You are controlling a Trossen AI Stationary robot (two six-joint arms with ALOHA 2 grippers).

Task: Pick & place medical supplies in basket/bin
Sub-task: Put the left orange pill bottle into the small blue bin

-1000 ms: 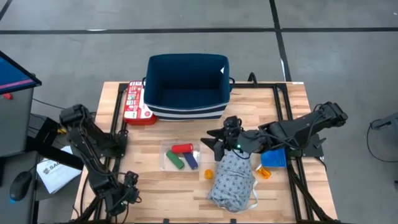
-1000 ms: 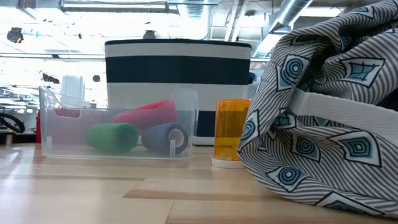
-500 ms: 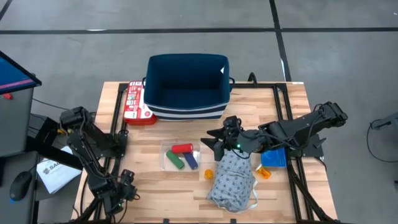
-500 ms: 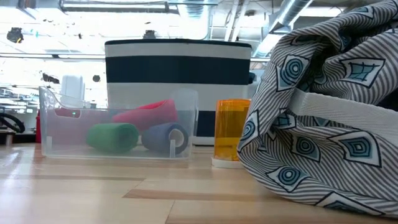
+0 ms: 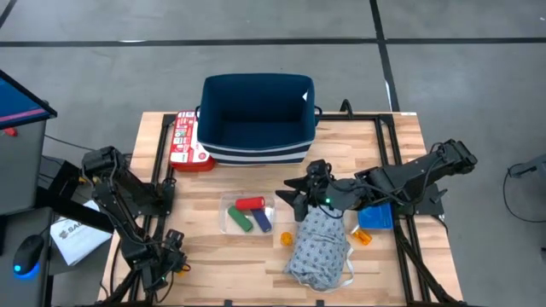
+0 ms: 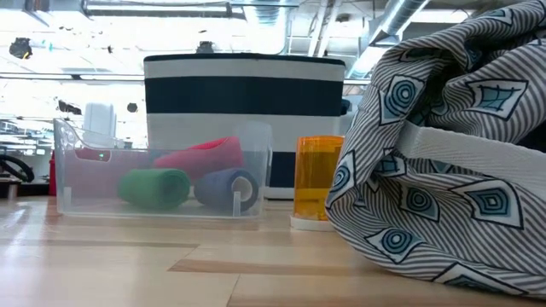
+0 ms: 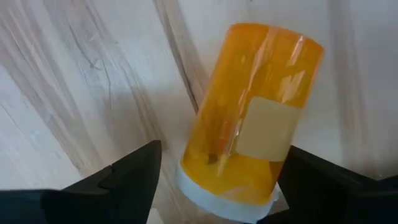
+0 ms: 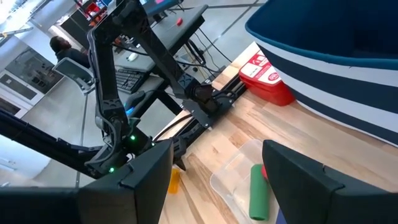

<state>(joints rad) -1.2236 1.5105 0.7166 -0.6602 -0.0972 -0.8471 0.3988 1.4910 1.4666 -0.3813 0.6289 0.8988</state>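
Three cylinders [image 5: 250,214], three orange bottles [image 5: 287,239], both grippers [image 7: 214,186] [image 5: 294,198] spread apart

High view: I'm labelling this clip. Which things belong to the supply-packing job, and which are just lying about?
Job:
navy basket, small blue bin, green cylinder, red cylinder, blue cylinder, orange pill bottles, grey patterned garment.

Lying about:
red-and-white box, clear tray holding the cylinders.

Bare table [image 5: 213,260] at lower left; clear tray [image 5: 246,214], grey garment [image 5: 319,250] and navy basket [image 5: 256,119] block the centre.
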